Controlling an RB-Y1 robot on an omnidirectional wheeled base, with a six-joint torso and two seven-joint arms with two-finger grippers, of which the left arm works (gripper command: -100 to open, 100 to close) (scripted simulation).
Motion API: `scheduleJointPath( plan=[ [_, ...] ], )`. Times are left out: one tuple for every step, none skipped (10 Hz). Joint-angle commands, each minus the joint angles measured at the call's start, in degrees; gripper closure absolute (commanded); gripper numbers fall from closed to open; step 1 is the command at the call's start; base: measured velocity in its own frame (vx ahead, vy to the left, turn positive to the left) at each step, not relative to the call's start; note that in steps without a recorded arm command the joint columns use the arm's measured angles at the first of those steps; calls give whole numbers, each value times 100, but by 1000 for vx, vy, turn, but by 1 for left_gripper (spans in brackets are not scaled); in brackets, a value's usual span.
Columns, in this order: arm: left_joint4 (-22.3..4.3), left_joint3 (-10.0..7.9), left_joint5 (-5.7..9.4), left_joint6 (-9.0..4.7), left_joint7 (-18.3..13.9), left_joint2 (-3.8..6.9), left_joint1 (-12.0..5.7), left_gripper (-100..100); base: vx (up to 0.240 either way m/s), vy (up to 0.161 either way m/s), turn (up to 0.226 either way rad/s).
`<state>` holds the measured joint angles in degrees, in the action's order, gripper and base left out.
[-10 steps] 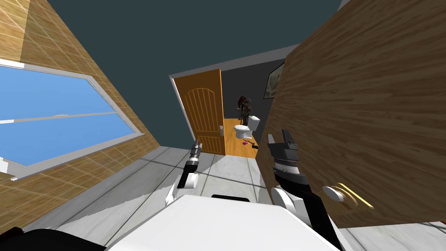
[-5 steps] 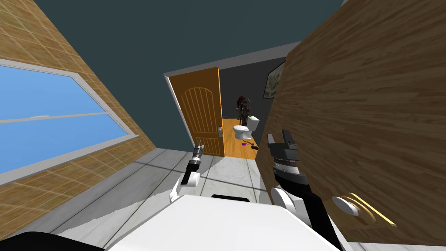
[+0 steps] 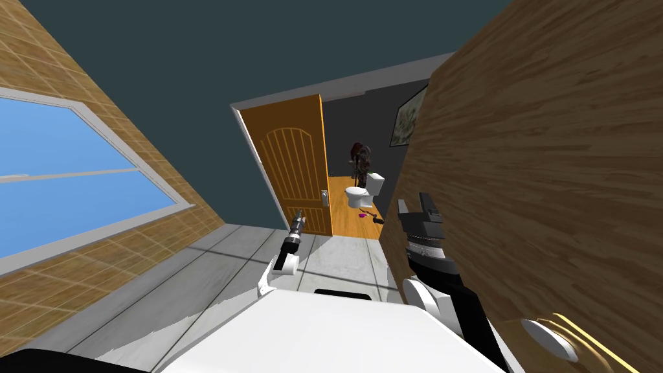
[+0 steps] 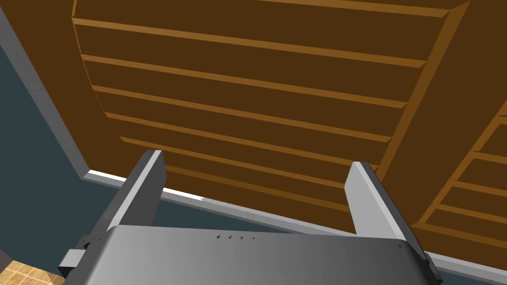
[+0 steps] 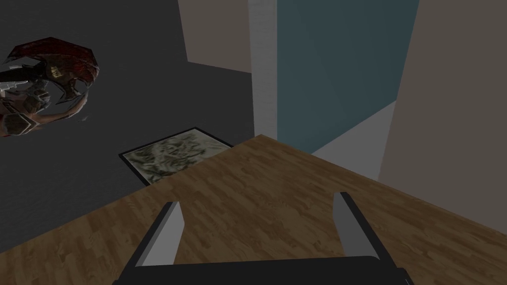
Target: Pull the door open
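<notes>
Bright, splayed head view; right wrist view seemingly dim.

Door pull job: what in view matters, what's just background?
Job: far orange panelled door; its handle; left gripper, open beside that door.
Just there: right gripper, open; near wood-grain door; toilet; window; framed picture.

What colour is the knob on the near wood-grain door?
Pale grey-white knob, set on the brown wood-grain door. It shows best in the head view.
</notes>
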<state>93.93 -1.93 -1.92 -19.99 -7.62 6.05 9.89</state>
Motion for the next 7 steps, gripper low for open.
scheduleJointPath(
  plan=[
    [-200,8,13,29,1,17,-111,-100,108,-5,-30],
    [-313,15,20,44,0,26,-168,-100,96,1,-40],
    [-421,21,27,59,-1,34,-222,-100,92,-8,-43],
    [-528,28,34,74,-1,42,-275,-100,86,-12,-36],
    [-634,34,40,89,-2,49,-329,-100,102,-8,-37],
    [-844,47,54,118,-3,64,-434,-100,141,4,-54],
    [-940,53,60,131,-4,69,-482,-100,132,6,-49]
  ],
)
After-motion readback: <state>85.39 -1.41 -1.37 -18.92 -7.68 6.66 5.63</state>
